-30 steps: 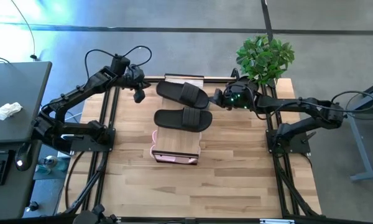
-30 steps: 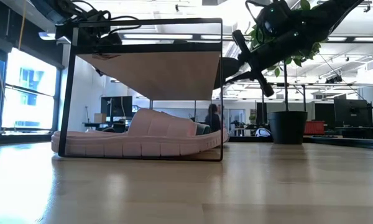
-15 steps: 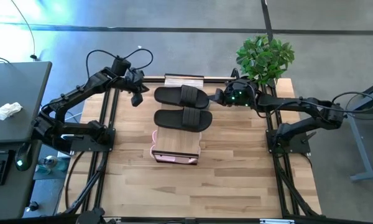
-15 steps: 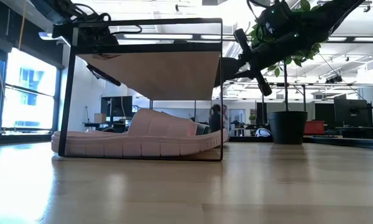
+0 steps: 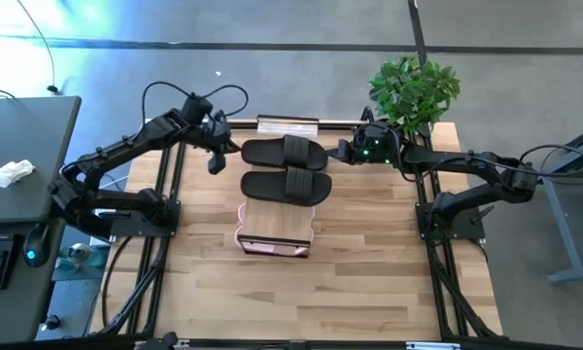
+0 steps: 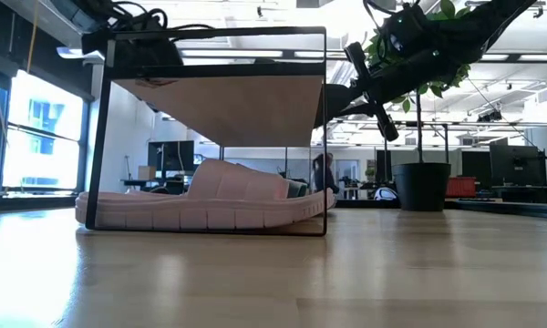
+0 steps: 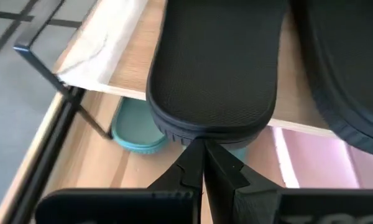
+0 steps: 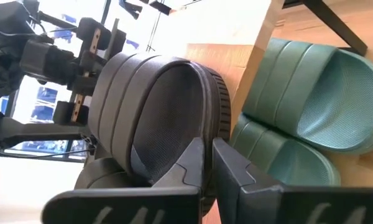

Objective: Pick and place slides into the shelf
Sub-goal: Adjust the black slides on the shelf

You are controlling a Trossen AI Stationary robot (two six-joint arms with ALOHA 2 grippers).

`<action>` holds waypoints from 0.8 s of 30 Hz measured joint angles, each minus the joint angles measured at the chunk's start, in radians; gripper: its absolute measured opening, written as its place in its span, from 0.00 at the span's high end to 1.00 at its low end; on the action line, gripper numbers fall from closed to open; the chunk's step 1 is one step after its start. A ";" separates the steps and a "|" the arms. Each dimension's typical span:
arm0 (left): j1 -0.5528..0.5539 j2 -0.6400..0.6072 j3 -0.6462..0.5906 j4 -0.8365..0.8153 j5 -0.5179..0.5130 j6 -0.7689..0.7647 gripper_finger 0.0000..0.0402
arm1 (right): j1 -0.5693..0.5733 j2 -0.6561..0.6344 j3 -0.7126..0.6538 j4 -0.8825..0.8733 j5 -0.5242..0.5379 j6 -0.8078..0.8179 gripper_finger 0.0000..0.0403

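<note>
Wooden table (image 5: 369,253) carries the low wood-topped, black-framed shelf (image 5: 277,231); two black rubber slides (image 5: 285,152) lie side by side on its plank, pink and green pairs beneath; I read my left gripper (image 7: 202,163) and right gripper (image 8: 207,163) as closed, tips at opposite ends of the rear slide, presumably squaring it.

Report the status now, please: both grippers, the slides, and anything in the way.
Left gripper shut at far black slide's end. Right gripper shut at its other end. Both black slides on shelf top; pink, green ones below. Nothing in the way.
</note>
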 joint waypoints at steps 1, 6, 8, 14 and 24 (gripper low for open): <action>-0.012 0.000 0.000 0.007 -0.021 -0.007 1.00 | 0.000 0.000 0.000 -0.001 0.000 0.000 1.00; -0.026 0.000 0.000 -0.006 -0.084 -0.033 1.00 | 0.001 0.000 0.000 0.003 0.006 0.000 0.98; -0.026 0.000 0.000 -0.017 -0.092 -0.033 1.00 | 0.001 0.000 0.000 0.004 0.007 0.001 0.95; -0.026 -0.002 0.000 -0.020 -0.096 -0.034 1.00 | 0.001 -0.006 0.000 0.003 0.024 0.034 0.78; -0.026 -0.002 0.000 -0.020 -0.096 -0.034 1.00 | 0.051 -0.204 0.000 -0.208 0.143 0.050 0.68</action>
